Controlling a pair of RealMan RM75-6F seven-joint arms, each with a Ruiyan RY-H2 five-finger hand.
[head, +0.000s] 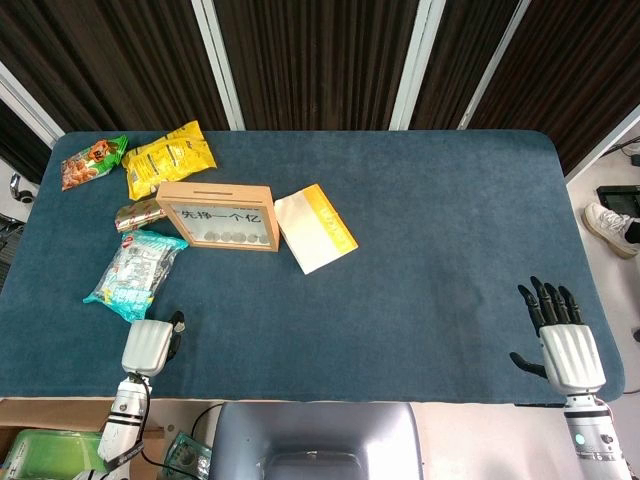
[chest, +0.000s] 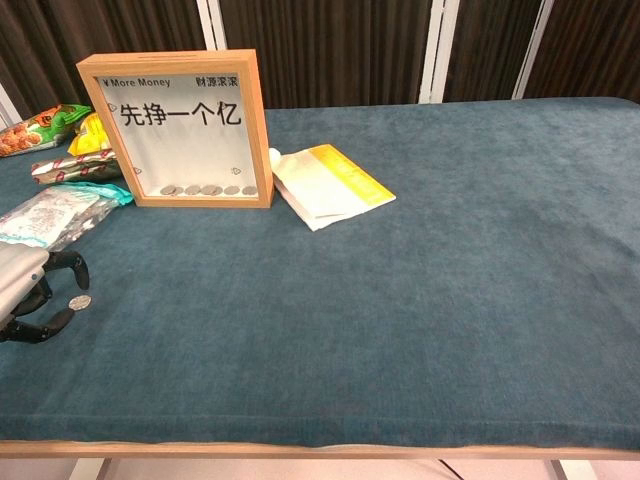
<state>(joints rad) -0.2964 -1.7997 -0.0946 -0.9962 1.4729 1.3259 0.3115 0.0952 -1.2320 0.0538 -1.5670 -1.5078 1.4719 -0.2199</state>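
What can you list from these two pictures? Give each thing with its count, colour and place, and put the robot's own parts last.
Table: one, dark blue cloth top, filling both views.
Money box: one, wooden frame with glass front, upright at left-centre; coins lie inside along its bottom.
Yellow-and-white packet: one, flat, just right of the money box.
Yellow snack bag: one, far left, behind the money box.
Orange-green snack bag: one, far left corner.
Teal-edged clear bag: one, left, in front of the money box.
Coin: one, silvery, on the cloth by the left hand.
Left hand: white with black fingers, near left edge, at the coin.
Right hand: white and black, fingers spread, near right edge.
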